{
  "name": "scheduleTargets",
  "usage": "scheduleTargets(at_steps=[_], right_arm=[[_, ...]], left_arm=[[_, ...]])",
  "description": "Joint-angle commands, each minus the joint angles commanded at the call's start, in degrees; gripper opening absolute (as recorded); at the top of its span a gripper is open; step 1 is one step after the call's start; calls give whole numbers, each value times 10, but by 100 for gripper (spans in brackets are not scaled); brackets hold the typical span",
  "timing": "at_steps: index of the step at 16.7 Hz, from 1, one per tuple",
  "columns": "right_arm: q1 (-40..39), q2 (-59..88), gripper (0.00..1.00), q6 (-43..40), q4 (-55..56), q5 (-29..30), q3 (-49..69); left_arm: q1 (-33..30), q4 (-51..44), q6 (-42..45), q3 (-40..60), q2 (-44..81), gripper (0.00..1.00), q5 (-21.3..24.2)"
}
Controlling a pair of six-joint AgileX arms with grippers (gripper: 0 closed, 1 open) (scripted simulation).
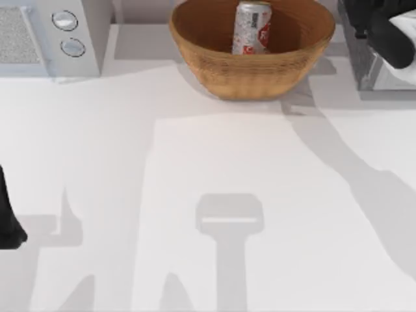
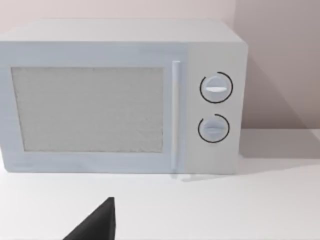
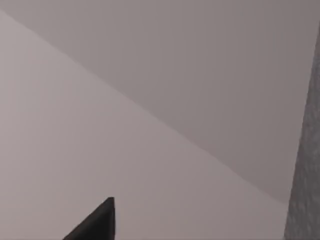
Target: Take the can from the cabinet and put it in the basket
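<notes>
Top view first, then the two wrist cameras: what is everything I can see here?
Small silver-white metal drink can with red marks: one, upright inside the basket.
Large round tan woven wicker basket: one, far middle of the table.
White appliance with two round knobs: one, far left.
Dark grey speckled cabinet: one, far right corner.
White table: one, under everything.
Left arm: black, parked at the left edge.
Right arm: black and white, by the cabinet.
</notes>
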State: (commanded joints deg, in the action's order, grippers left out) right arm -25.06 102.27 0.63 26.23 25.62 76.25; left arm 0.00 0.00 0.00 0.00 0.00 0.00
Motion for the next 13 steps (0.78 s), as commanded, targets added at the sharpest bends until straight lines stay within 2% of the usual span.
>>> scheduleTargets(at_steps=[13], right_arm=[[192, -836, 100, -5, -202, -196, -593]], left_arm=[[0, 0, 0, 0, 0, 100, 0]])
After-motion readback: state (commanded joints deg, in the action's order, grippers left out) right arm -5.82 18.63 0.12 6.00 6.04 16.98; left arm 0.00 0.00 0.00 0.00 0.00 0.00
